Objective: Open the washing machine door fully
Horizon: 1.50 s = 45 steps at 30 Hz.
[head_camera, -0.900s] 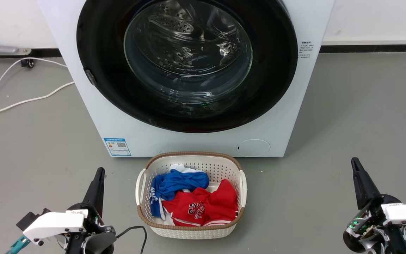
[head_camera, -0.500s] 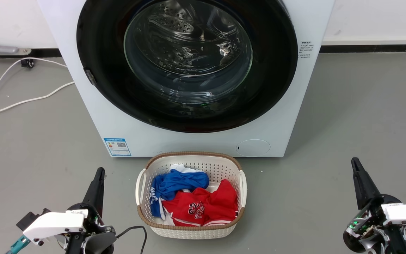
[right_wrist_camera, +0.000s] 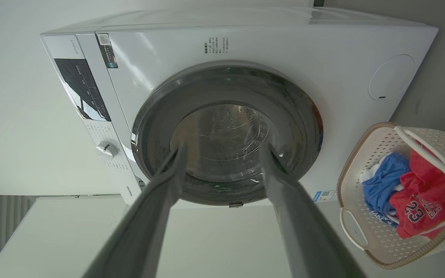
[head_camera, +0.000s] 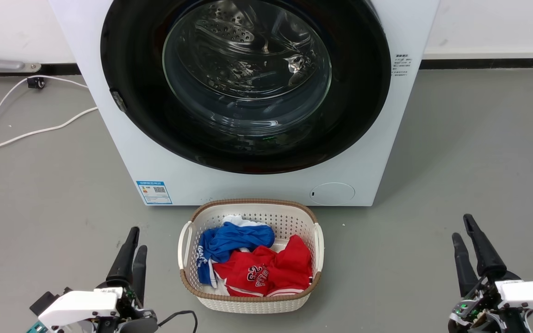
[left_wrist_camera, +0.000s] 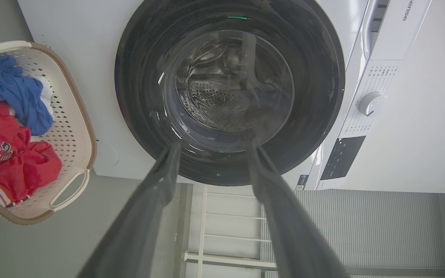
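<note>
**Grey floor, door shut, both grippers spread**

Grey concrete floor ran back to a white wall, and the boxy white washing machine stood at 12 o'clock in the head view. Its large round glossy black washing machine door, with a bulging clear glass bowl, lay shut against the front, untouched. At 6 o'clock sat the white perforated plastic laundry basket with a brown rim, holding a red jersey and a blue garment. The left gripper hovered at 7 o'clock and the right gripper at 5 o'clock, both well apart from the machine. Half a second earlier each showed as one dark spike. Now both sat lower in the picture with two fingers parted, jaws open and holding nothing. Both wrist views looked between spread fingers at the door. Machine and basket had not shifted.
</note>
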Available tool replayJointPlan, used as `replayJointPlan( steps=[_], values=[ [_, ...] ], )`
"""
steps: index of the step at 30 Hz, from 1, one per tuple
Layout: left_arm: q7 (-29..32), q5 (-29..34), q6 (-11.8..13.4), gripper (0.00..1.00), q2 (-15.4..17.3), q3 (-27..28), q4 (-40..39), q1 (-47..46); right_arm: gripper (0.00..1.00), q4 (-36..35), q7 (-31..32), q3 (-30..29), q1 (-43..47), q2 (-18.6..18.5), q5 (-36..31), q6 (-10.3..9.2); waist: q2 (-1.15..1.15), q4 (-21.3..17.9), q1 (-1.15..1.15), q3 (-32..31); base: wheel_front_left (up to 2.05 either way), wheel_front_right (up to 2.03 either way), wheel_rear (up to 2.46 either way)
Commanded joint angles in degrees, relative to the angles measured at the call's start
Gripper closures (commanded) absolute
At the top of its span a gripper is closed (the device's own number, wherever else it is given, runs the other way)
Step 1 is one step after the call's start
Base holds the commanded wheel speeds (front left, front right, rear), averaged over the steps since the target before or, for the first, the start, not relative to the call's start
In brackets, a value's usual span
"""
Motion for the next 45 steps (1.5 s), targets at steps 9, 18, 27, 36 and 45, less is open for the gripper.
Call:
replayJointPlan(
  steps=[9, 18, 27, 36, 45],
  values=[
    [-2.85, 1.34, -0.04, 0.0, 0.29, -3.29, -3.57, -1.17, 0.0, -3.33, -2.87, 2.08, -0.29, -0.13, -2.21, 0.03, 0.0, 0.01, 0.0, 0.0, 0.0, 0.0, 0.0],
    [-5.93, 11.85, -0.07, 0.0, 0.89, -5.87, -6.12, -1.92, 0.0, -5.59, -5.62, 3.61, 0.09, -0.98, -13.12, 0.05, 0.0, 0.02, 0.0, 0.05, 0.0, 0.0, 0.0],
    [-7.98, 24.37, -0.09, 0.0, 0.53, -6.38, -8.09, -1.47, 0.0, -7.81, -7.33, 3.8, 0.42, -0.75, -23.34, 0.06, 0.0, -0.15, 0.0, 0.21, 0.0, 0.0, 0.0],
    [-9.82, 36.67, -0.1, 0.0, 1.55, -7.22, -8.58, -0.62, 0.0, -9.7, -7.5, 2.87, 1.18, -0.52, -37.61, 0.07, 0.0, -0.2, 0.0, -0.02, 0.0, 0.0, 0.0],
    [-11.56, 48.56, 0.61, 0.0, 3.11, -9.01, -8.25, -0.16, 0.0, -11.8, -6.96, 2.11, 2.43, -0.03, -48.98, 0.08, 0.0, -0.36, 0.0, -0.21, 0.0, 0.0, 0.0]
  ],
)
